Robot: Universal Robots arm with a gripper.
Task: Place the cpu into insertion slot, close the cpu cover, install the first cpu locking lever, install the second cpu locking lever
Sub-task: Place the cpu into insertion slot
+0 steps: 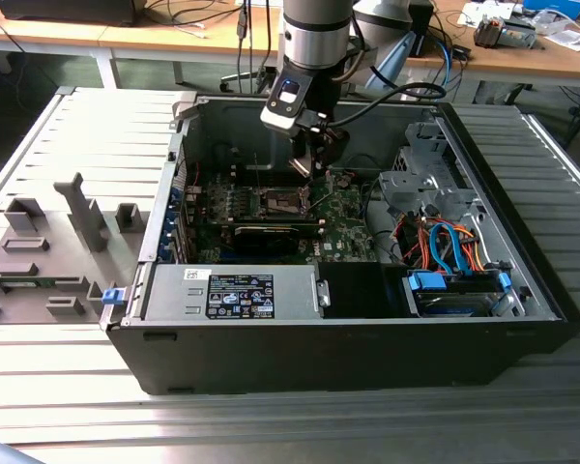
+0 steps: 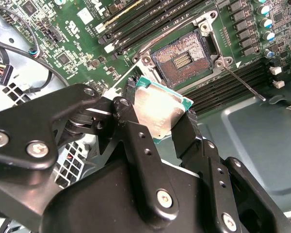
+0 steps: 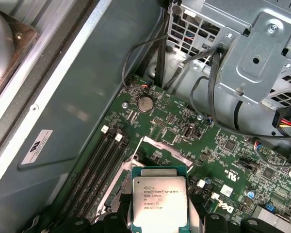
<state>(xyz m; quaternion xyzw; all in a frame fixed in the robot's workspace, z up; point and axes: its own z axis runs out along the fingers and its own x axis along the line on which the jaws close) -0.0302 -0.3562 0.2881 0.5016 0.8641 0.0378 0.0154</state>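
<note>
Gripper (image 1: 316, 172), upper centre of the exterior view, grips the cpu (image 2: 160, 107) by two edges. Insertion slot (image 2: 182, 59) stands open, chip not seated.

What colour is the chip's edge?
The chip has a green edge; the first wrist view shows it best.

The case (image 1: 348, 338) is open on top, leaving free room above the board (image 1: 353, 234). The slot (image 2: 183, 59) lies bare, a thin lever (image 2: 242, 81) jutting beside it. On the exterior view's right a drive cage (image 1: 416, 188) and cables (image 1: 445, 246) crowd close; a power supply (image 1: 232, 290) walls the near side.
</note>
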